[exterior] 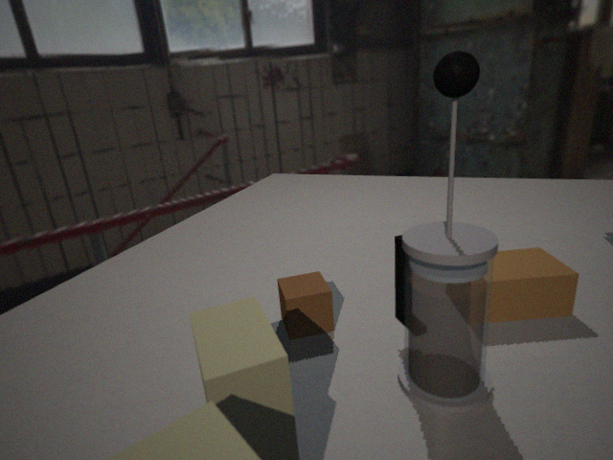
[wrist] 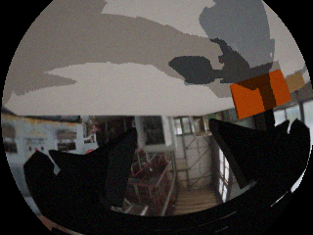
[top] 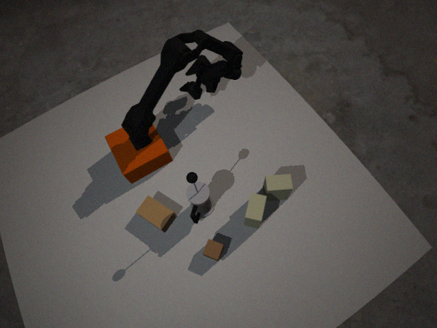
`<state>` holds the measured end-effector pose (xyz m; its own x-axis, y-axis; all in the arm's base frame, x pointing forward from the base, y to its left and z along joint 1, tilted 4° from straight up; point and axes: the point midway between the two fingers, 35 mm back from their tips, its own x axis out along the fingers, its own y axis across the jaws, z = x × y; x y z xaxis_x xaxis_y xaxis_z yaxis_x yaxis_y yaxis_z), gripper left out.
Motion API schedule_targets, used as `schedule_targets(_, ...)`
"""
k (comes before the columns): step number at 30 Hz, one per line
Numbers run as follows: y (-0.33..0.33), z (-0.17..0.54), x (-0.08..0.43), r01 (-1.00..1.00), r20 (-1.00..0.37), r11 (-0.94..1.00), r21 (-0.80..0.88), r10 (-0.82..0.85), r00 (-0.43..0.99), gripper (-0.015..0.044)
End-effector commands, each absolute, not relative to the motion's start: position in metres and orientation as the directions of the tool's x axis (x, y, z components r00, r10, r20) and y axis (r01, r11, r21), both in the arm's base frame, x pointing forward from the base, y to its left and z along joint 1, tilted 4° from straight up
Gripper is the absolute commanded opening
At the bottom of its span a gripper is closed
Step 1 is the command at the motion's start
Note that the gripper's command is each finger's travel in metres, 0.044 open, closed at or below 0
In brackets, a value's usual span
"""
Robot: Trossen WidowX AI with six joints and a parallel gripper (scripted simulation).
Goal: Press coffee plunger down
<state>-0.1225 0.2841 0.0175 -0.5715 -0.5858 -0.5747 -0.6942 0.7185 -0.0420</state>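
Note:
The coffee press stands upright, with a clear body (exterior: 445,321) and a grey lid (top: 203,195) (exterior: 425,239). Its plunger is up: a black ball knob (top: 191,177) (exterior: 456,74) sits on a long thin rod (exterior: 451,168) high above the lid. A black handle (top: 194,214) (exterior: 399,282) is on the press's side. My gripper (top: 184,80) (wrist: 173,127) is open and empty, far from the press, beyond the orange base in the top view. The press does not show in the wrist view, and the gripper is outside the exterior view.
The orange base block (top: 141,156) (wrist: 249,100) carries the arm. A tan block (top: 155,212) (exterior: 532,287) lies near the press. A small brown block (top: 213,249) (exterior: 306,297) and two pale yellow blocks (top: 278,182) (top: 255,207) stand on the press's other side.

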Motion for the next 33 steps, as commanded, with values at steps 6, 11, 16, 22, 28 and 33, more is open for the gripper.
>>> schedule_targets(6, 0.298, 0.039, -0.082, -0.635, -0.668, 0.770, 0.061, -0.441, -0.600, 0.0440)
schedule_targets(11, 0.307, 0.073, -0.013, -0.571, -0.798, 0.786, 0.237, -0.178, -0.575, 0.0440)
schedule_targets(16, 0.296, 0.111, 0.061, -0.549, -0.893, 0.754, 0.360, 0.107, -0.438, 0.0440)
schedule_targets(22, 0.256, 0.156, 0.141, -0.518, -0.914, 0.758, 0.395, 0.378, -0.144, 0.0440)
schedule_targets(28, 0.190, 0.203, 0.203, -0.503, -0.832, 0.803, 0.319, 0.491, 0.256, 0.0440)
schedule_targets(33, 0.119, 0.245, 0.233, -0.409, -0.676, 0.893, 0.186, 0.419, 0.607, 0.0440)
